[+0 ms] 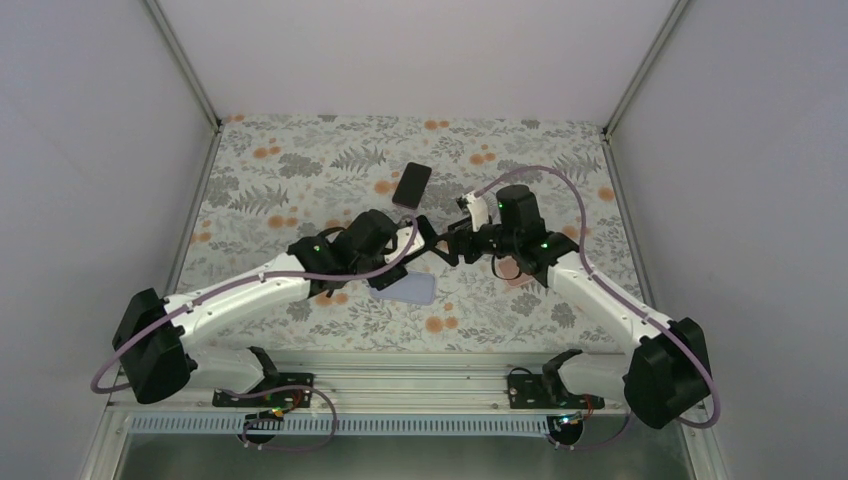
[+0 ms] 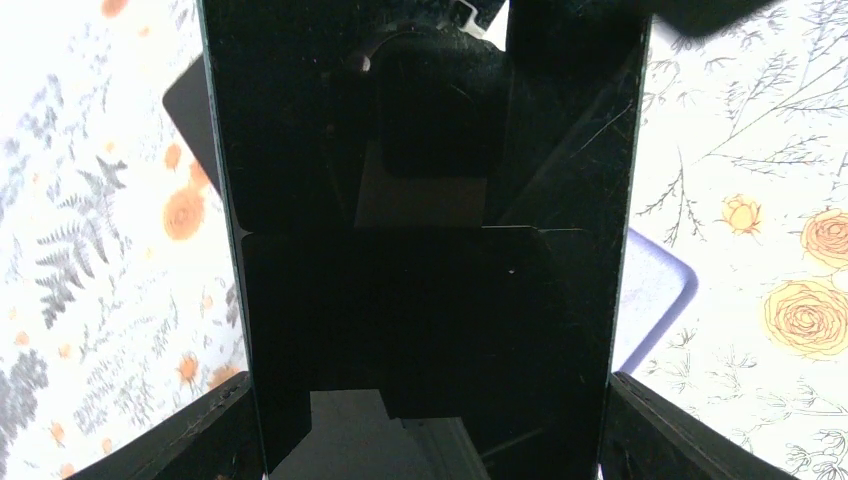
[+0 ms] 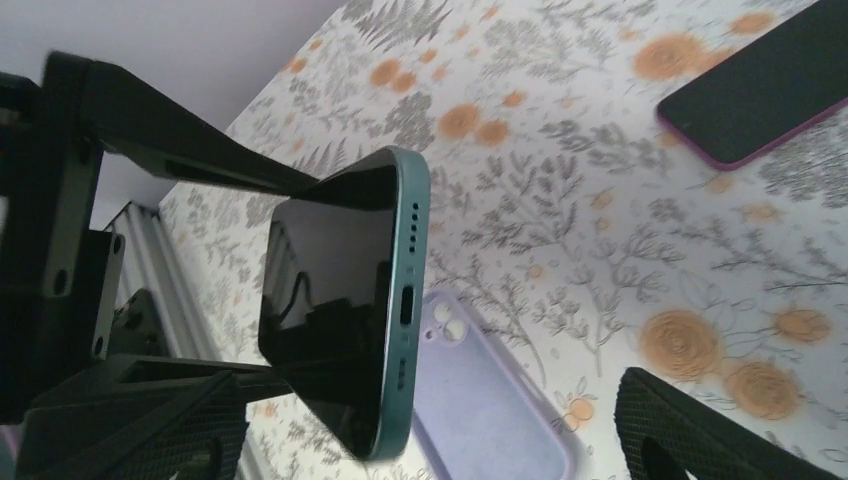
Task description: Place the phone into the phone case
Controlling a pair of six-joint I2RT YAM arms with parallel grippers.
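My left gripper (image 1: 420,233) is shut on the phone (image 3: 345,290), a dark-screened phone with a teal edge, and holds it by its long sides above the table. In the left wrist view the phone's screen (image 2: 430,250) fills the frame between my fingers (image 2: 205,430). The lavender phone case (image 3: 500,400) lies open side up on the table just below and beside the phone; it also shows in the top view (image 1: 412,288). My right gripper (image 3: 420,430) is open, facing the phone's bottom end, its left finger (image 3: 130,420) close to the phone.
A second dark phone in a purple case (image 1: 412,183) lies on the floral table cover (image 1: 300,170) farther back; it also shows in the right wrist view (image 3: 770,90). White walls enclose the table on three sides. A metal rail (image 1: 420,365) runs along the near edge.
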